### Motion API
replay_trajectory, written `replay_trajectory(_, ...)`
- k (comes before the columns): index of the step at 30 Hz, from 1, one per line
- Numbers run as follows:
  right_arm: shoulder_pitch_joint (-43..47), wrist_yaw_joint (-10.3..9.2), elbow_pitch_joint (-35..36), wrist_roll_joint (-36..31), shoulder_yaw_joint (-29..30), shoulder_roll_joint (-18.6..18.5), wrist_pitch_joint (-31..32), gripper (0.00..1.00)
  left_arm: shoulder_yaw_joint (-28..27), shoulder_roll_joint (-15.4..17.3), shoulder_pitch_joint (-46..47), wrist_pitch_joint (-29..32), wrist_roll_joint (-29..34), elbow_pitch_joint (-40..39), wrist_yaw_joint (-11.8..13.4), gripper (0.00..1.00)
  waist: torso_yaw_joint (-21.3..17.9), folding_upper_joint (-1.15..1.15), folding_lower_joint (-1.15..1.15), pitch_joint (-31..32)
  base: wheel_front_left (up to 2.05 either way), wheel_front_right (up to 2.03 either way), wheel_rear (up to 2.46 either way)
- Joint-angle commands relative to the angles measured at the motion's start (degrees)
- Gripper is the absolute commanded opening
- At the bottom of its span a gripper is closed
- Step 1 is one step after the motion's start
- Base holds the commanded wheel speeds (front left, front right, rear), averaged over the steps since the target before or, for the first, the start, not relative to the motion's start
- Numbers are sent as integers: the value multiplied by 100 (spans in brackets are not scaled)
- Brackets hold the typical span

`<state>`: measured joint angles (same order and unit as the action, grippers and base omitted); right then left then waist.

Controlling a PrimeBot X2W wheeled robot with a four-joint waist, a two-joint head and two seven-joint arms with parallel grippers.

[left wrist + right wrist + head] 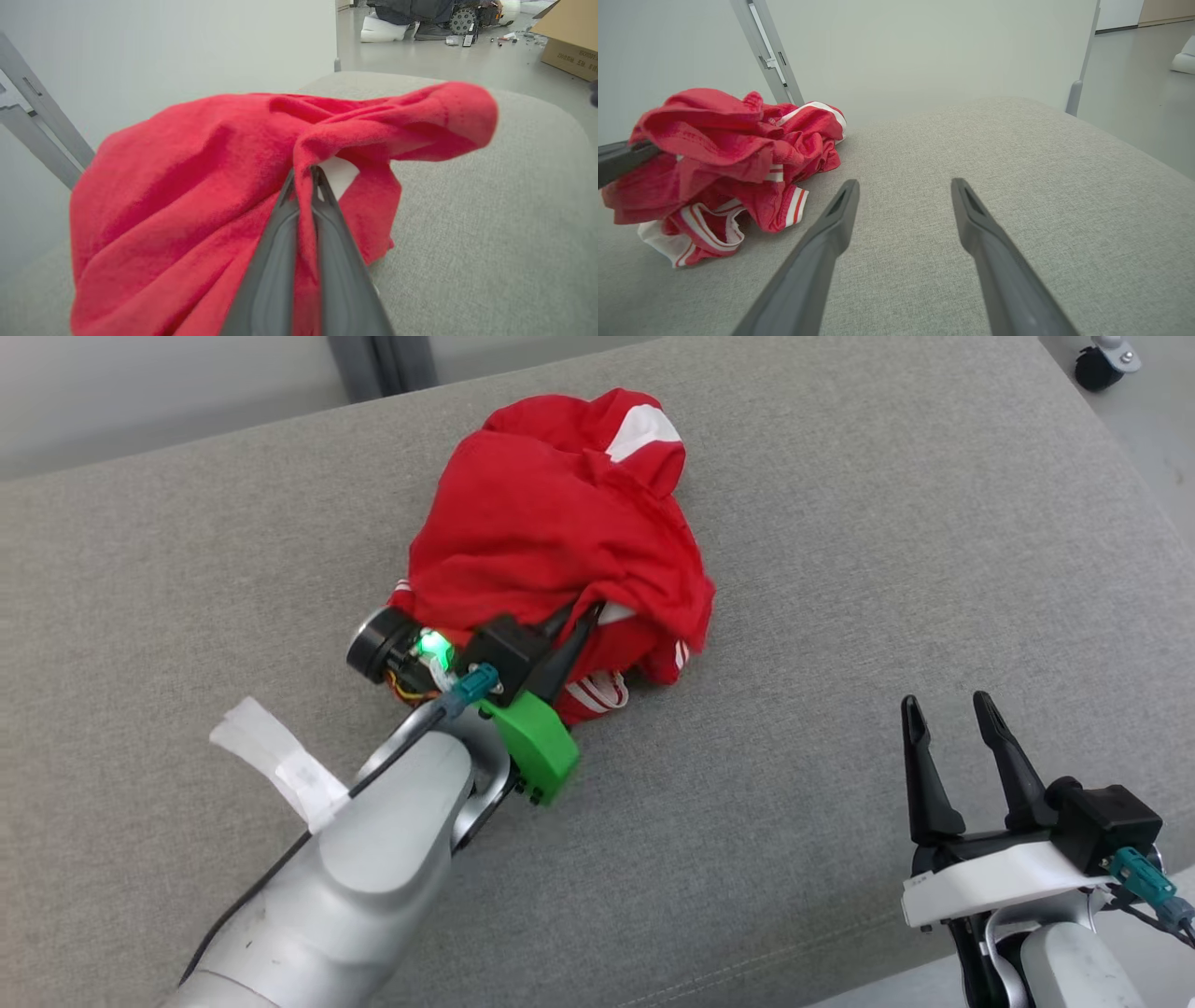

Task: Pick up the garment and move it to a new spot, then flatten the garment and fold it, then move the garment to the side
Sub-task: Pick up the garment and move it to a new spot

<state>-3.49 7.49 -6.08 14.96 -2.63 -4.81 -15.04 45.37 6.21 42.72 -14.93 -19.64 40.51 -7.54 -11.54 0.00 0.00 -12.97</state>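
Observation:
A crumpled red garment (551,532) with white stripes lies bunched on the grey cushioned surface (887,569), upper middle in the head view. My left gripper (581,616) reaches under its near edge and is shut on a fold of the red cloth (187,205), which is pinched between the two fingers (271,266) in the left wrist view. My right gripper (948,709) hovers open at the lower right, well clear of the garment (724,163), its two fingers (831,228) spread over bare cushion.
A white tape tag (280,761) hangs from my left forearm. A caster wheel (1106,362) stands on the floor at the far right. A grey metal frame (768,51) rises behind the cushion. A cardboard box (567,39) and clutter sit on the far floor.

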Motion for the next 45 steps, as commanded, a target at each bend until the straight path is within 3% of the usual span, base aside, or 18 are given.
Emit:
replay_trajectory(1, 61, 1, 3, 12, 15, 3, -18, 100, -101, -19, 171, -32, -37, -198, 13, 0, 125, 0, 0, 58, 0, 0, 0)
replay_trajectory(8, 102, 1, -28, 12, 37, 28, -19, 100, -536, 169, 733, -34, 118, -1308, 31, 0, 456, 0, 0, 202, 0, 0, 0)
replay_trajectory(24, 70, 1, -111, 72, -4, 123, -20, 100, -1375, 725, 2473, 308, -86, -2504, 34, 0, 822, 0, 0, 239, 0, 0, 0)
replay_trajectory(34, 99, 1, -148, 81, 19, 137, -20, 100, -1728, 1244, 2454, 459, -187, -2869, 190, 0, 975, 0, 0, 255, 0, 0, 0)
replay_trajectory(45, 61, 1, -45, -7, -89, 41, -19, 100, -2018, 1806, 1793, 432, -365, -2886, 346, 0, 1719, 0, 0, 169, 0, 0, 0)
